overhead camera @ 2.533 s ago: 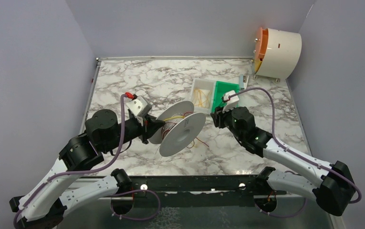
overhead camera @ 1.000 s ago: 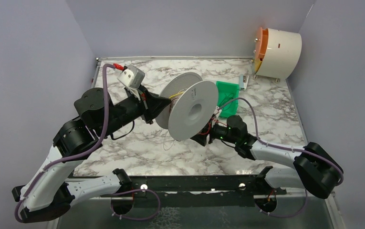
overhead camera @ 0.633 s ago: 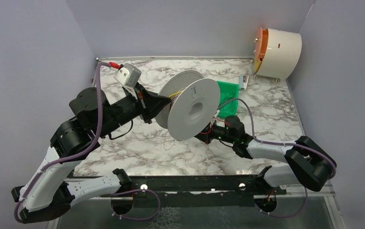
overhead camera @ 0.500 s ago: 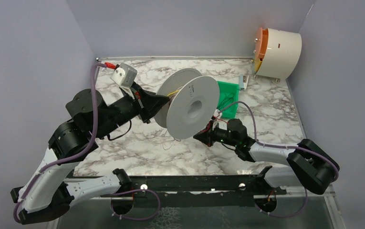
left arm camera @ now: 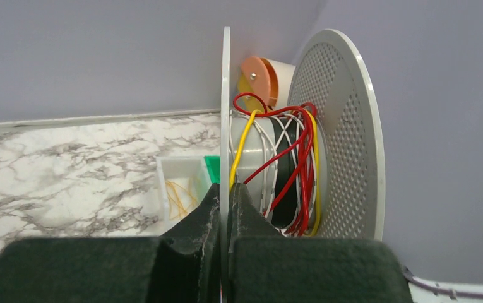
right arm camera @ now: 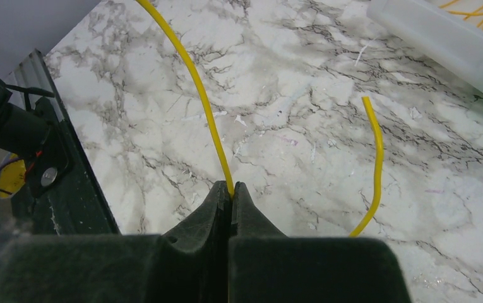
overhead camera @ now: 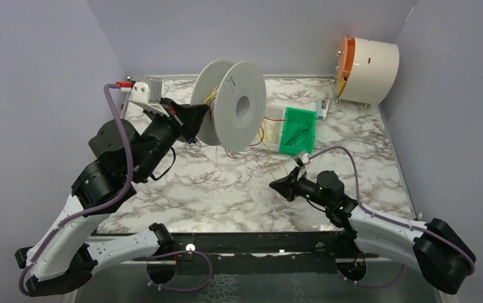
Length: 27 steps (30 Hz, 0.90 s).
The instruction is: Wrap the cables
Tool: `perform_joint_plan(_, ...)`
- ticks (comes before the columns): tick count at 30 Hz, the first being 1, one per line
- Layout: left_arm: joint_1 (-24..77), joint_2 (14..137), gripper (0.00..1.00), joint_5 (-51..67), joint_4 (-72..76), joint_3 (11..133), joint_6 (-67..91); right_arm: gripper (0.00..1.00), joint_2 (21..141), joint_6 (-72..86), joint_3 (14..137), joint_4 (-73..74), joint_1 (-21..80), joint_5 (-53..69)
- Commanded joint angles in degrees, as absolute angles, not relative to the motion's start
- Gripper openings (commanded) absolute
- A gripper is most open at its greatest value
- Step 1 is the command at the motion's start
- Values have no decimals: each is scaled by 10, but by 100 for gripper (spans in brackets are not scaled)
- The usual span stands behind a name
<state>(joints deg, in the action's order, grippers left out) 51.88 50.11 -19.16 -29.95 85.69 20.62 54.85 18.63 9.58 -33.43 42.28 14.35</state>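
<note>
Above the table, left gripper [left arm camera: 225,208] pinches the spool [overhead camera: 233,104] flange — right gripper [right arm camera: 230,192] nips a limp, light yellow cable [right arm camera: 191,79], best gripped near its end.

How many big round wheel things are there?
2. One spool is held up in the air by the left gripper, which pinches its disc edge, with cables wound on it. The other, white and orange, sits in the table's far right corner.
</note>
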Motion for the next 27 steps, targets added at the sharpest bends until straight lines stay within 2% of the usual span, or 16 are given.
perform_joint_plan(1,520,508,0,-297,-173,853,206,1,521,196,91,-273,426,117)
perform_joint_plan(5,521,534,0,-327,-134,849,194,1,525,185,115,-238,448,107)
perform_joint_plan(12,520,582,0,-381,-112,849,160,1,533,140,162,-180,538,1)
perform_joint_plan(18,520,617,0,-419,-65,840,120,1,538,108,215,-125,577,-34)
perform_joint_plan(27,519,689,0,-479,-13,846,52,1,572,76,334,-15,699,-122)
